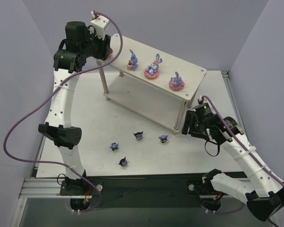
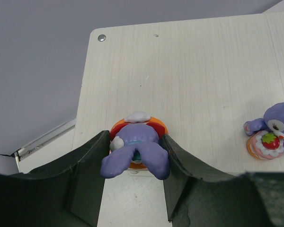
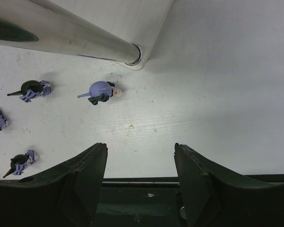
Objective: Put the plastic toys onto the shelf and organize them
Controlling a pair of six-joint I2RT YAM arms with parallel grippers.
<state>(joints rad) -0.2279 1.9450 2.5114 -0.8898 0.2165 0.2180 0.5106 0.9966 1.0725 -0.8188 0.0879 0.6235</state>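
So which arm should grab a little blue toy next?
Right, probably: the right gripper hangs open over the table near the blue figures, while the left gripper is up at the shelf, clamped on a purple rabbit.

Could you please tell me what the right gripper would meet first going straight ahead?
Probably the bare table, just short of the shelf leg; the nearest blue figure sits left, though depth is unclear.
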